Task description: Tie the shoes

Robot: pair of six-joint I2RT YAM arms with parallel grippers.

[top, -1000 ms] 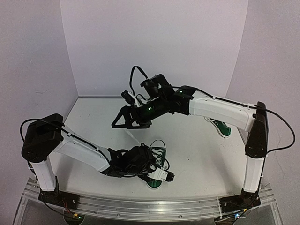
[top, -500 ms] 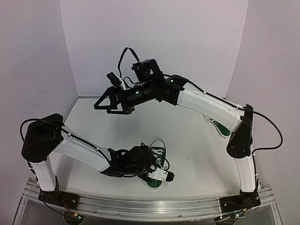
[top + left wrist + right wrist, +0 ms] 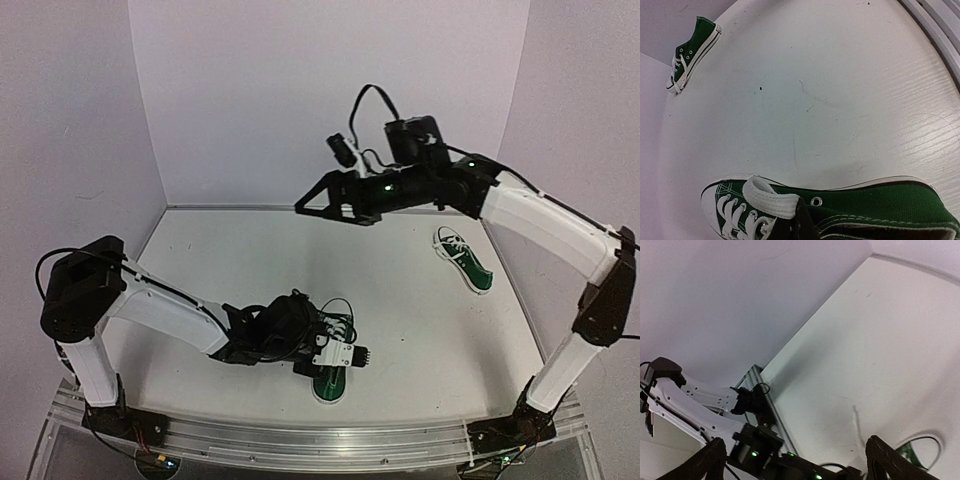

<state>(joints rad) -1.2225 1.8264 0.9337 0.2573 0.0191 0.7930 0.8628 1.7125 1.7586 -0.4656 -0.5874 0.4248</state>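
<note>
One white surface [image 3: 200,260] carries both shoes: the near shoe [image 3: 332,378] lies by the front edge, and the far shoe [image 3: 465,262] lies well apart at the right rear. The left tool [image 3: 794,225] is clamped on the near shoe's white lace [image 3: 767,196]. The right tool [image 3: 797,460] hangs high, fingers apart, empty.

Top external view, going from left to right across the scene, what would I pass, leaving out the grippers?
left arm's shoulder → near shoe → far shoe → right arm's elbow
</note>
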